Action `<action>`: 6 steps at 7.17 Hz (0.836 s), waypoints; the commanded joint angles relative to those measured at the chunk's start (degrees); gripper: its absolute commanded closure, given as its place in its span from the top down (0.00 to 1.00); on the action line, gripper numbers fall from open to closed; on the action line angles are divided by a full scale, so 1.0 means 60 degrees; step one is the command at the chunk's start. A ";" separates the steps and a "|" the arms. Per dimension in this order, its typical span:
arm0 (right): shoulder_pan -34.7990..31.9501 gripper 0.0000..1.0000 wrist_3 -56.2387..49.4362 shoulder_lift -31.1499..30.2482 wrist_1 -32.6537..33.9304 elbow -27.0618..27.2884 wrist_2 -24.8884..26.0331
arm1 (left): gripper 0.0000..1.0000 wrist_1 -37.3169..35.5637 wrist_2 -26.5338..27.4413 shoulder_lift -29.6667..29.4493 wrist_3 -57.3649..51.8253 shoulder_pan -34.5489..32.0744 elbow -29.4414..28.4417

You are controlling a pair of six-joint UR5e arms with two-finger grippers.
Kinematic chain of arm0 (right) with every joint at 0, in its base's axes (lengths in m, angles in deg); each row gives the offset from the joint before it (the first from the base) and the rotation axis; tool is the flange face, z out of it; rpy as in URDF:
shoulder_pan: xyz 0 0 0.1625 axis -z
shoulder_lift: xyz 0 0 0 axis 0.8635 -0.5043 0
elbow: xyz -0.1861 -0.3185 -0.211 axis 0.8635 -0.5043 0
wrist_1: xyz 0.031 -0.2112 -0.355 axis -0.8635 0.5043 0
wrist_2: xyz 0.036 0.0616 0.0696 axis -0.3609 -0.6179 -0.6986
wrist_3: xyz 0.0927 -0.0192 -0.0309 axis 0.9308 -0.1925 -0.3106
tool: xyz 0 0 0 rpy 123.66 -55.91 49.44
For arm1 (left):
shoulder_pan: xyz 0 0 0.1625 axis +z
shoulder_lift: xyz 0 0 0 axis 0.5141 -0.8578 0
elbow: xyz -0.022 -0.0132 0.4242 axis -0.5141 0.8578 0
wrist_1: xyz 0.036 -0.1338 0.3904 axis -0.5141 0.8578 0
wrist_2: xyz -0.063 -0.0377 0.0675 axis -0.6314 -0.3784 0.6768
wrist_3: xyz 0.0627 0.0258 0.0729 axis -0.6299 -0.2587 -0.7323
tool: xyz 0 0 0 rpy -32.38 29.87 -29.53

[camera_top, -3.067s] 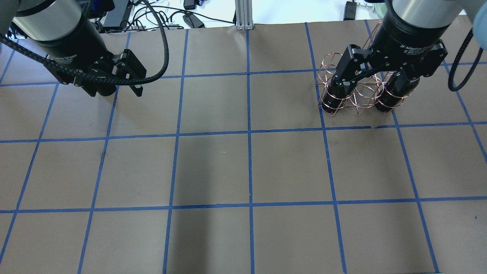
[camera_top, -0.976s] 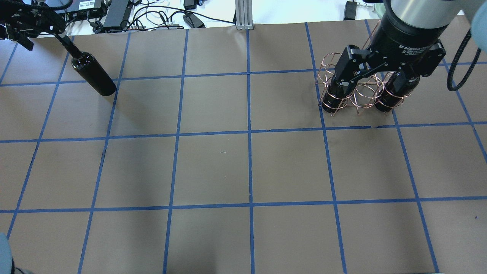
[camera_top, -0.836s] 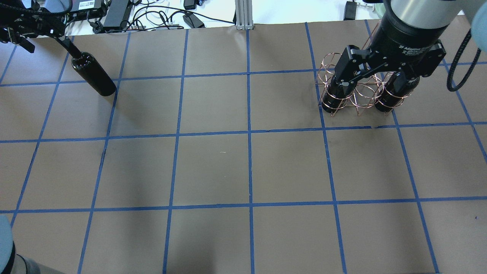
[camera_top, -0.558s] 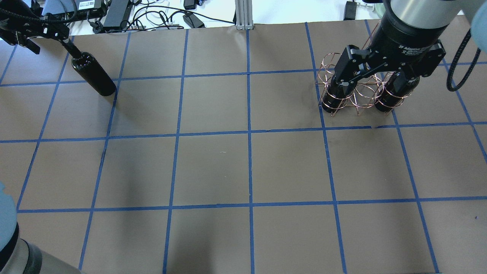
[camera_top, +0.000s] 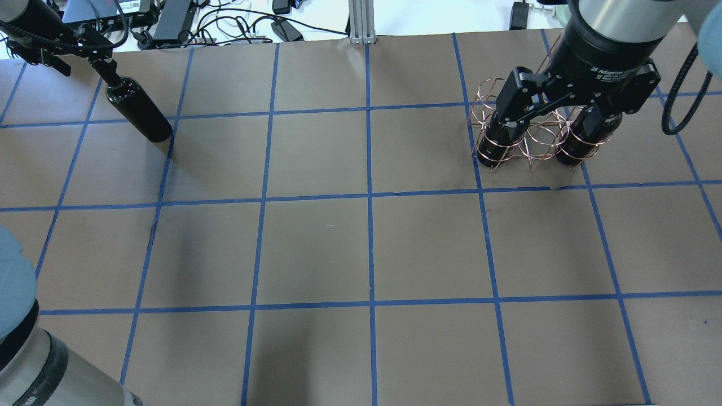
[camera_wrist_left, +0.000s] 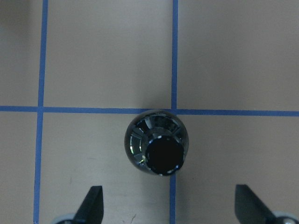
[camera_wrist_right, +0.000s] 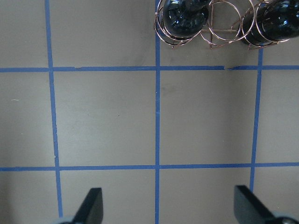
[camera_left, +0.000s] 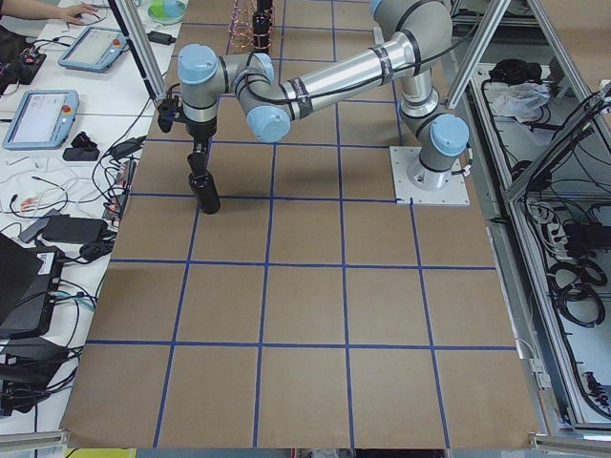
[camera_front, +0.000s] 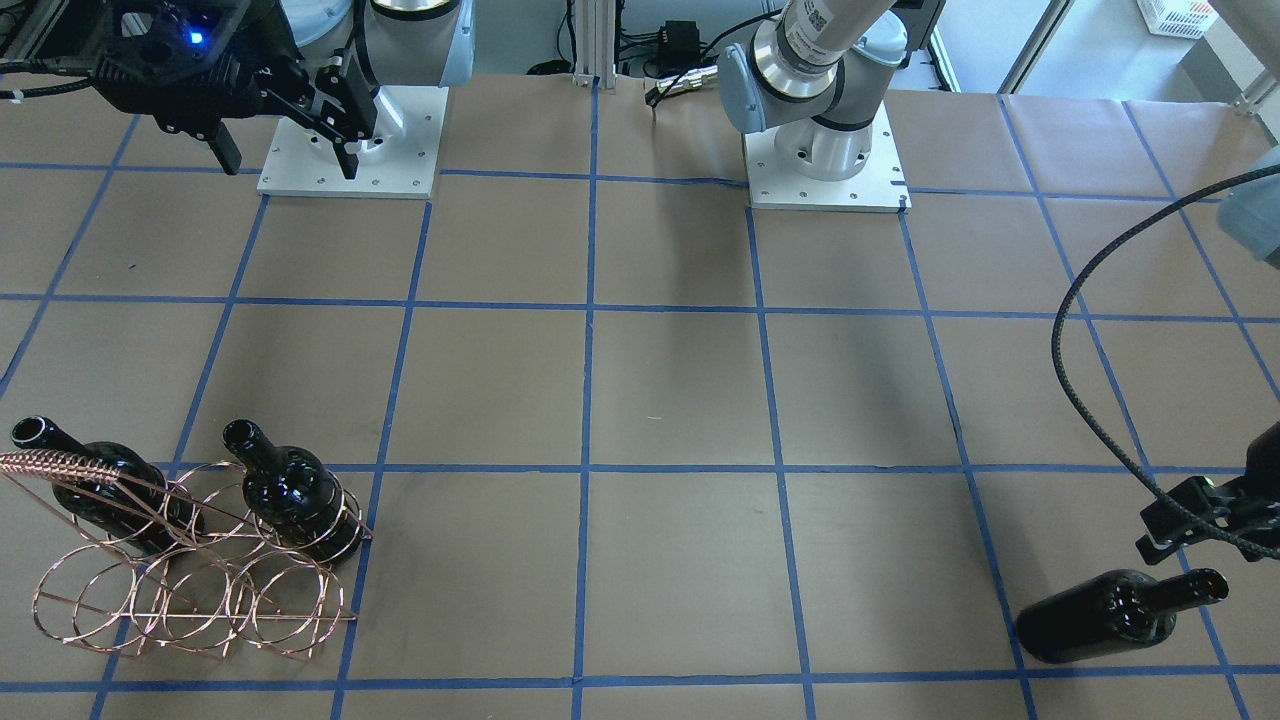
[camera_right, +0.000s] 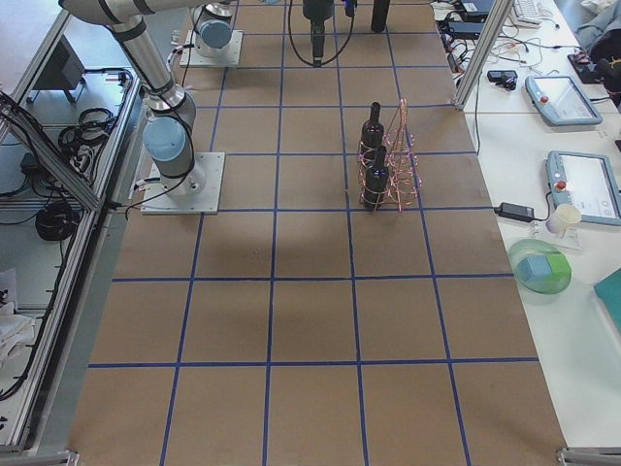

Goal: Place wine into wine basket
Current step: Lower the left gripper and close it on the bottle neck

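A near-black wine bottle (camera_top: 138,110) stands upright alone at the table's far left; it also shows in the front view (camera_front: 1110,615) and the left side view (camera_left: 203,186). My left gripper (camera_top: 79,53) is open and empty, hovering over its neck; the left wrist view looks straight down on the bottle's mouth (camera_wrist_left: 163,156), which sits between the spread fingers. The copper wire wine basket (camera_top: 536,135) stands at the far right holding two look-alike bottles (camera_top: 499,138) (camera_top: 584,138). My right gripper (camera_top: 555,110) is open and empty, high above the basket's near side.
Cables and power bricks (camera_top: 169,17) lie beyond the far table edge beside an aluminium post (camera_top: 361,22). My left arm's elbow (camera_top: 22,338) fills the overhead view's lower left corner. The arm bases (camera_front: 825,150) stand on my side of the table.
My left gripper has come down toward the lone bottle and now hangs above its neck, drifting a little right. The left elbow has swung into view. Bottle, basket and right arm have not moved.
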State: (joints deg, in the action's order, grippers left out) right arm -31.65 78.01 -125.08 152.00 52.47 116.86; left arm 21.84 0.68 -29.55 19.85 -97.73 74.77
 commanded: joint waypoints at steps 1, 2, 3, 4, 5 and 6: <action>0.0007 1.00 -0.0001 0.0006 0.0000 0.0000 0.0016 | 1.00 -0.0355 -0.0016 -0.0266 0.0144 0.0000 -0.0132; 0.0007 1.00 0.0014 0.0006 0.0000 0.0000 0.0045 | 1.00 -0.0399 -0.0016 -0.0368 0.0247 0.0000 -0.0162; 0.0007 1.00 -0.0001 0.0006 0.0000 0.0000 0.0016 | 1.00 -0.0602 -0.0031 -0.0456 0.0538 0.0000 -0.0163; 0.0007 1.00 -0.0001 0.0006 0.0000 0.0000 0.0016 | 1.00 -0.0706 -0.0133 -0.0559 0.0570 -0.0014 -0.0148; 0.0007 1.00 -0.0001 0.0006 -0.0014 0.0000 0.0016 | 1.00 -0.0779 -0.0496 -0.0603 0.0759 -0.0014 -0.0163; 0.0007 1.00 0.0014 0.0006 -0.0015 0.0000 0.0016 | 0.98 -0.0795 -0.0514 -0.0633 0.0804 -0.0014 -0.0148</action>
State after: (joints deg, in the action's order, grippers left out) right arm -31.61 78.03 -125.05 151.94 52.47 116.96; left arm 17.39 -1.60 -33.05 24.04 -97.81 73.84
